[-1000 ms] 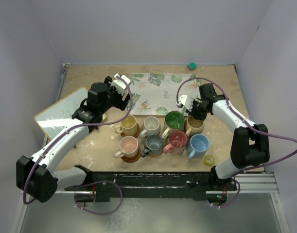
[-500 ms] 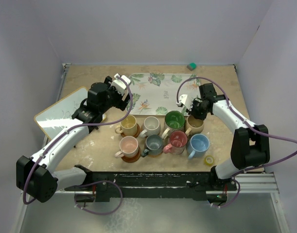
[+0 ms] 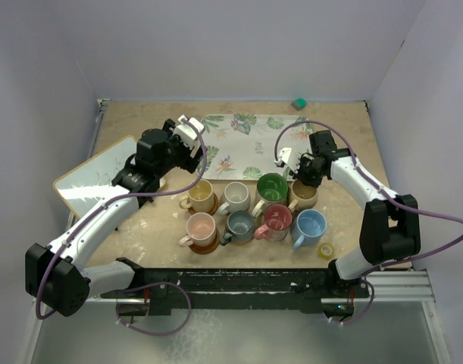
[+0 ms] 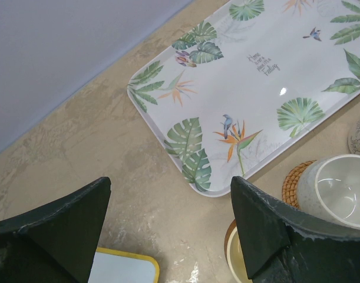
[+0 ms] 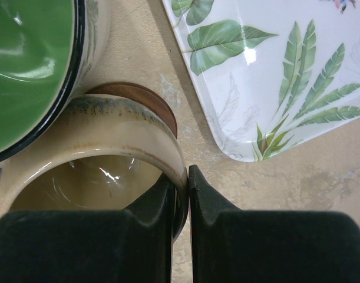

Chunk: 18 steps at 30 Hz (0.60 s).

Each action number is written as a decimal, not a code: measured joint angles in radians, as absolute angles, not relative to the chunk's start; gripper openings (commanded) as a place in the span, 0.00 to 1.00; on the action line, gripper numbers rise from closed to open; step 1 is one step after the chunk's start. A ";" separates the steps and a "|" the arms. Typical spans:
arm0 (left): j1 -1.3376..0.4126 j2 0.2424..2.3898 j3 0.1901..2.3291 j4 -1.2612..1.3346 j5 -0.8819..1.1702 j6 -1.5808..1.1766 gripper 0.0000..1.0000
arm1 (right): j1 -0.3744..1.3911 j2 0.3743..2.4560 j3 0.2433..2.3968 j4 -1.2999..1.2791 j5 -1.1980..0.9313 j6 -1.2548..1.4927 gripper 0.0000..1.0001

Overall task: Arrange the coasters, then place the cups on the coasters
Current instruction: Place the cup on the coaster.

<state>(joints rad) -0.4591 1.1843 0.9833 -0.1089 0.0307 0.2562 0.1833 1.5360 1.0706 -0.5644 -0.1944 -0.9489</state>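
We are pinching the tan cup (image 5: pixel 126 121) beside the tray (image 5: pixel 274 71).
Our right hand (image 5: pixel 181 194) is squeezing its rim; our left hand (image 4: pixel 168 197) is hovering spread by the tray's corner.

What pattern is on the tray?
The tray: green leaves, orange flowers, birds on white; best in left wrist view.

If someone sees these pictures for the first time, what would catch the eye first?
A tight cluster of eight coloured mugs stands mid-table, between the arms' bases and the leaf-print tray. The right gripper is shut on the rim of the tan mug, which sits on a dark brown coaster. The left gripper hangs open by the tray's left end.
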 measured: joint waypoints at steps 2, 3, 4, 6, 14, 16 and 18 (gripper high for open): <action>-0.459 1.184 0.983 -0.109 0.031 0.256 0.80 | 0.183 1.536 1.071 -0.563 -0.193 -0.949 0.09; -0.459 1.184 0.983 -0.109 0.031 0.256 0.79 | 0.183 1.536 1.071 -0.563 -0.192 -0.949 0.10; -0.459 1.184 0.983 -0.109 0.031 0.257 0.80 | 0.183 1.536 1.071 -0.562 -0.192 -0.949 0.11; -0.459 1.184 0.983 -0.109 0.032 0.257 0.80 | 0.183 1.536 1.067 -0.560 -0.192 -0.948 0.12; -0.459 1.184 0.983 -0.109 0.034 0.259 0.80 | 0.184 1.536 1.056 -0.558 -0.192 -0.941 0.16; -0.459 1.184 0.983 -0.109 0.034 0.259 0.80 | 0.184 1.536 1.056 -0.558 -0.192 -0.937 0.17; -0.459 1.184 0.983 -0.109 0.034 0.260 0.80 | 0.184 1.536 1.056 -0.559 -0.192 -0.934 0.18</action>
<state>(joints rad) -0.4591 1.1839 0.9833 -0.1089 0.0341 0.2596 0.1844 1.5360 1.0557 -0.5587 -0.1917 -0.9340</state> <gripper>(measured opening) 0.795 0.168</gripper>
